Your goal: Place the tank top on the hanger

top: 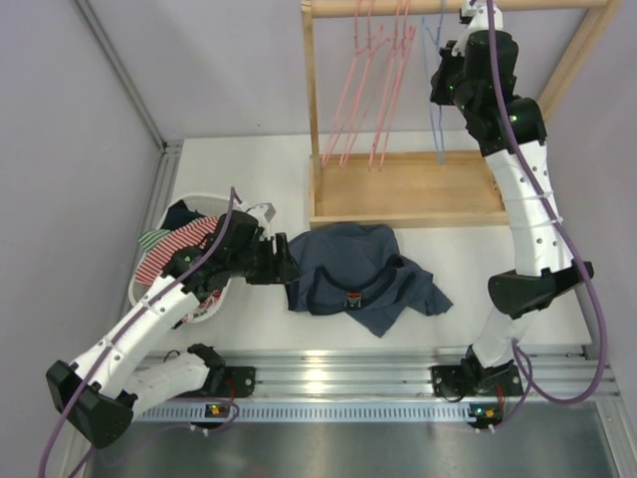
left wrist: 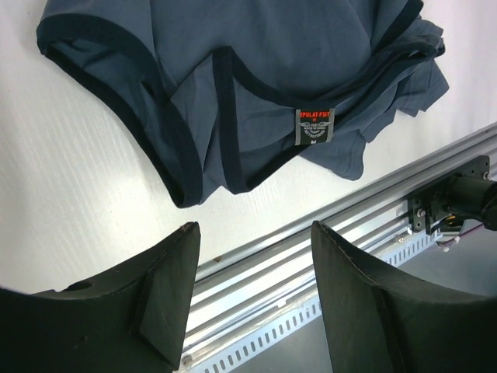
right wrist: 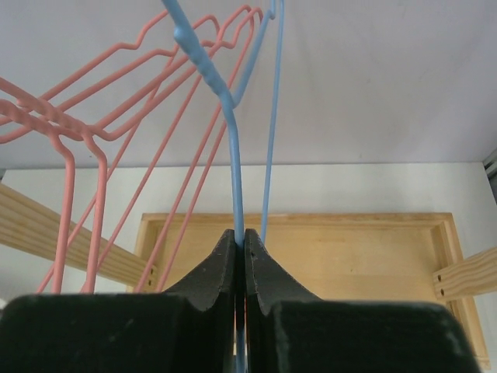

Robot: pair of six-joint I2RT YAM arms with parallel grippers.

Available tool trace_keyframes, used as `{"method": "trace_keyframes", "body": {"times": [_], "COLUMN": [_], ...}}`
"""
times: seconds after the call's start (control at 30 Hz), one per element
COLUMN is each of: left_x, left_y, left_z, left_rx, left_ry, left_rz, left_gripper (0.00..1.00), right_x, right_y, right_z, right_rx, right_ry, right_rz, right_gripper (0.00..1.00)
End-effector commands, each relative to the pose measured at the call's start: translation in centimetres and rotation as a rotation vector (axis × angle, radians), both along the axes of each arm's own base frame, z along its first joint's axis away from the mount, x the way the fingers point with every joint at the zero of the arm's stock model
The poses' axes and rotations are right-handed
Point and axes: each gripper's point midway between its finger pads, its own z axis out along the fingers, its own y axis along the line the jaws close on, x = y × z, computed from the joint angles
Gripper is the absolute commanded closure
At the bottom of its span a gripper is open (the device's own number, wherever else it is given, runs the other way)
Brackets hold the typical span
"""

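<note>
The navy tank top [top: 360,271] lies crumpled on the white table in front of the wooden rack. It fills the top of the left wrist view [left wrist: 256,93], label up. My left gripper [top: 289,269] is open and empty at the shirt's left edge, jaws partly apart [left wrist: 252,241]. The light-blue hanger [top: 435,90] hangs on the rack's rail. My right gripper [top: 445,75] is shut on the hanger's wire [right wrist: 234,155], its fingertips [right wrist: 240,235] pinching it.
Several pink hangers [top: 373,85] hang left of the blue one on the wooden rack [top: 408,189]. A white basket [top: 174,274] with a red-and-white striped garment sits at the left. An aluminium rail [top: 338,373] runs along the near edge.
</note>
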Motion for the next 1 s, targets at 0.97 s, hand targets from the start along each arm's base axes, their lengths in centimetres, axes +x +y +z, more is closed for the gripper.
{"method": "trace_keyframes", "body": {"times": [0.97], "left_x": [0.2], "left_y": [0.1], "left_z": [0.2], "left_rx": [-0.006], "left_ry": [-0.031], "left_rz": [0.001], "left_gripper": [0.37], "right_x": [-14.2], "right_y": [-3.0], "right_z": [0.8], "right_rx": [0.126], "right_ry": [-0.052], "right_rz": [0.084], "right_gripper": [1.0]}}
